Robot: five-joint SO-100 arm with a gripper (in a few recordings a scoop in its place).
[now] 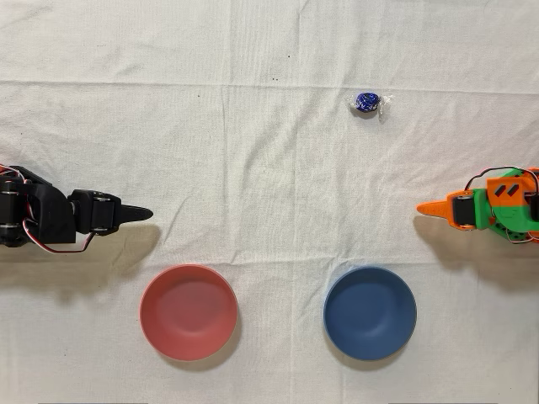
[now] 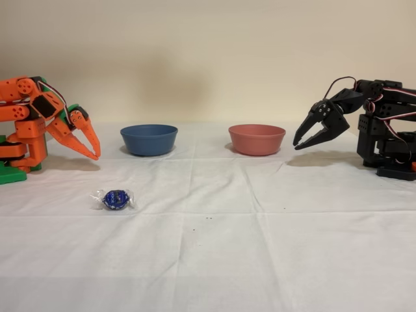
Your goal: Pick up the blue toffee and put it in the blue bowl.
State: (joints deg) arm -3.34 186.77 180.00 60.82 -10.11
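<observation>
The blue toffee [image 1: 367,103] lies on the white cloth, a small round of dark-blue foil with clear twisted ends; the fixed view has it [image 2: 116,199] in the left foreground. The blue bowl [image 1: 370,312] sits with nothing in it at the lower right of the overhead view, and behind the toffee in the fixed view [image 2: 149,139]. My orange gripper [image 1: 423,209] is drawn back at the right edge, between toffee and bowl and well apart from both. In the fixed view the gripper [image 2: 96,156] points down at the left, fingertips together, holding nothing.
A pink-red bowl [image 1: 188,311] of the same size stands to the left of the blue one in the overhead view, and to its right in the fixed view [image 2: 257,139]. The idle black arm [image 1: 50,217] rests at the opposite side of the cloth.
</observation>
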